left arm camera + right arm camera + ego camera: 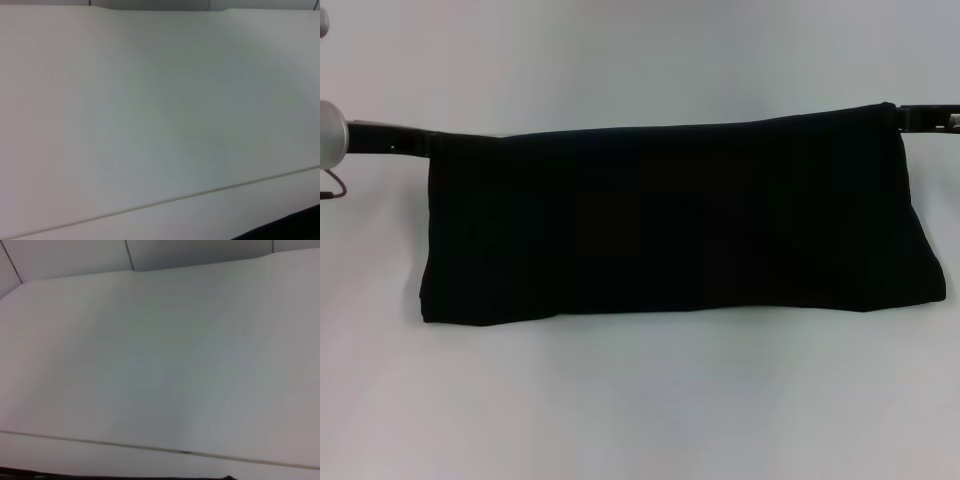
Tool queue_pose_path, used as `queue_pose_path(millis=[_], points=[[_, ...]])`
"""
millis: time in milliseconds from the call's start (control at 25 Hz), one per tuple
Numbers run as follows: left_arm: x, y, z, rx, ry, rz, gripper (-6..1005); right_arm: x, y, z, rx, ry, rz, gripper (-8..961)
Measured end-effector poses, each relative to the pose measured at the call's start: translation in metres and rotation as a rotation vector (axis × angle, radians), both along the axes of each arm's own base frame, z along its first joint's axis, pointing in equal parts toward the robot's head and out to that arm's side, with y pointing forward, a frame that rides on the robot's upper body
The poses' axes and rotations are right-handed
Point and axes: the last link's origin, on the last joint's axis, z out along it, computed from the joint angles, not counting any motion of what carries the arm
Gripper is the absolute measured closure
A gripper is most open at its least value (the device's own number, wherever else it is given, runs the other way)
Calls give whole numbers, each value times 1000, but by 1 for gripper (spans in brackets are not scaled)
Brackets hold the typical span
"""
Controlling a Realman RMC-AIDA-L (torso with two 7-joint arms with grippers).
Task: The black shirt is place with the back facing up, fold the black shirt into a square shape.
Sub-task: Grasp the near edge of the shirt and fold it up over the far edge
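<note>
Black shirt (680, 220) seemingly hung between both grippers

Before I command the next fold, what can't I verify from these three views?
- Left gripper and right gripper: head view, fingers hidden at the black shirt top corners.
- Wrist views: mostly bare table; only dark slivers at one edge.
- Sleeves and neckline: hidden by folded fabric.

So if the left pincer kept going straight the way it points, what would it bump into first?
Most likely the black shirt. The left pincer points across toward the robot's right and is already at a corner of the shirt. The right pincer is at the opposite corner, though depth is hard to judge.
</note>
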Motion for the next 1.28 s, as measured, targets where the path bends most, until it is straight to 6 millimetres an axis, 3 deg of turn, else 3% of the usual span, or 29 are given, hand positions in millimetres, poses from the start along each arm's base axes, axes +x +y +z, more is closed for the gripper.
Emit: queue_pose_path(millis=[920,1000,1160,1280], points=[[2,6,-17,66,50,7,931,4,1,-3,34,-9,-25,888],[-1,7,-15,97,46,23,890,4,1,-1,42,-12,-25,669],[-2,3,-6,104,-11,55,736,2,0,5,34,0,-8,580],[4,-12,-1,5,-82,41,629,-3,-8,7,-27,58,24,514]])
